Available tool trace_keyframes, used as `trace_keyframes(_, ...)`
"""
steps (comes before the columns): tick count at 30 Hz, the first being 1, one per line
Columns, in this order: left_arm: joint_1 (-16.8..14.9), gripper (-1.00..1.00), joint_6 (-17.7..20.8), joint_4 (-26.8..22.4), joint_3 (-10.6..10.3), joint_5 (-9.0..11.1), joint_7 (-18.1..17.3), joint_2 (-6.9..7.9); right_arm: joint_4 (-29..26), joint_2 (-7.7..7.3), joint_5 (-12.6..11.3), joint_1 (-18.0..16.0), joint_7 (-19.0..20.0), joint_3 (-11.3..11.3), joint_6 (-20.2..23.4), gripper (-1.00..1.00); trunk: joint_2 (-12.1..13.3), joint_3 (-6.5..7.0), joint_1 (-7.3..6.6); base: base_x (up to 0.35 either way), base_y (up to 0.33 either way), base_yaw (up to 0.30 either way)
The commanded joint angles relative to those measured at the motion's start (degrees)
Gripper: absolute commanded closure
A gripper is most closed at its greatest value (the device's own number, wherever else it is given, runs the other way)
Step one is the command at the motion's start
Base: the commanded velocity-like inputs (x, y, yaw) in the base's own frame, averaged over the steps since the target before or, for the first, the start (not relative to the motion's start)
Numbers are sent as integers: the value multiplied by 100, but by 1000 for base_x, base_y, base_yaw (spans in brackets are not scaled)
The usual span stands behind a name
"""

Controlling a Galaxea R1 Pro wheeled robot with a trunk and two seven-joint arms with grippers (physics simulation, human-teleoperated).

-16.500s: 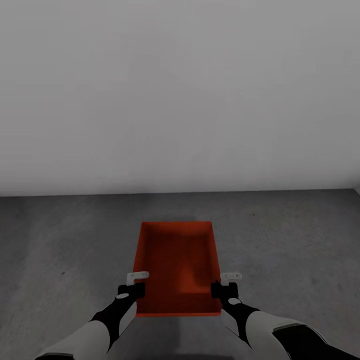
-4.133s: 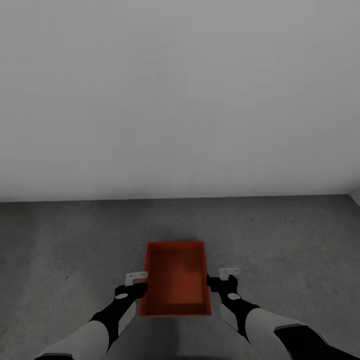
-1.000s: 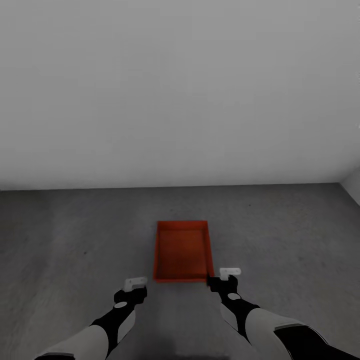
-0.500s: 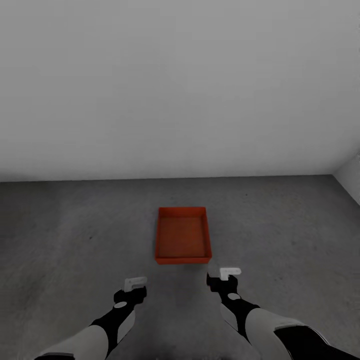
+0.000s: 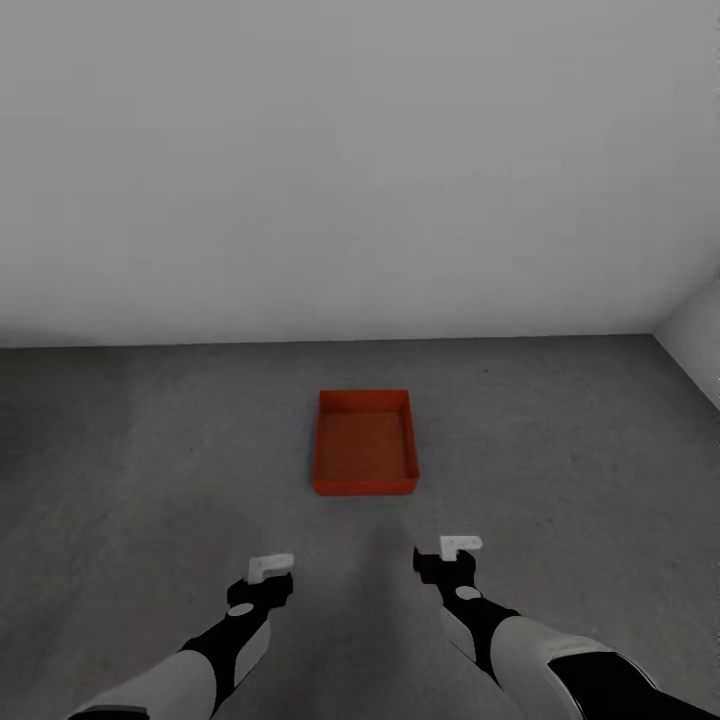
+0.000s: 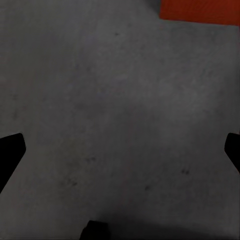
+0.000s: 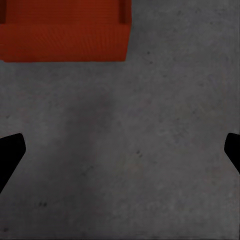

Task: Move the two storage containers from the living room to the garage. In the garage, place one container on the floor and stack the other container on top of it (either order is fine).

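A red-orange storage container [image 5: 364, 442] sits open-topped on the dark grey floor [image 5: 150, 450] of the garage, ahead of the robot and short of the pale grey far wall [image 5: 360, 170]. The left hand [image 5: 268, 570] and right hand [image 5: 452, 552] hover above bare concrete on the near side of the box, well apart from it and from each other. Both hands are spread wide and hold nothing; in each wrist view the dark fingertips [image 7: 10, 150] sit at opposite edges, with the container's near wall [image 7: 62, 42] beyond them.
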Motion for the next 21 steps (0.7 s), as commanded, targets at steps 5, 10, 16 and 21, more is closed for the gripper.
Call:
trace_keyframes(5, -3, -100, -35, 10, 0, 42, -1, 15, 18, -10, 0, -7, -39, 43, -18, -100, -4, -4, -3, -169, 0, 0)
trace_keyframes(10, -3, -100, -39, 20, 0, 58, -13, 31, 18, -38, -10, -7, -56, 40, 14, -100, -4, -4, -3, -37, 0, 0)
trace_keyframes(16, -3, -100, -42, 92, 0, 62, -17, 39, 18, -68, -11, -7, -39, 36, 48, -100, -4, -4, -3, -8, 0, 0)
trace_keyframes(21, -3, -100, -42, 167, 0, 60, -17, 39, 18, -87, -8, -7, -30, 36, 55, -100, -4, -4, -3, -1, 0, 0)
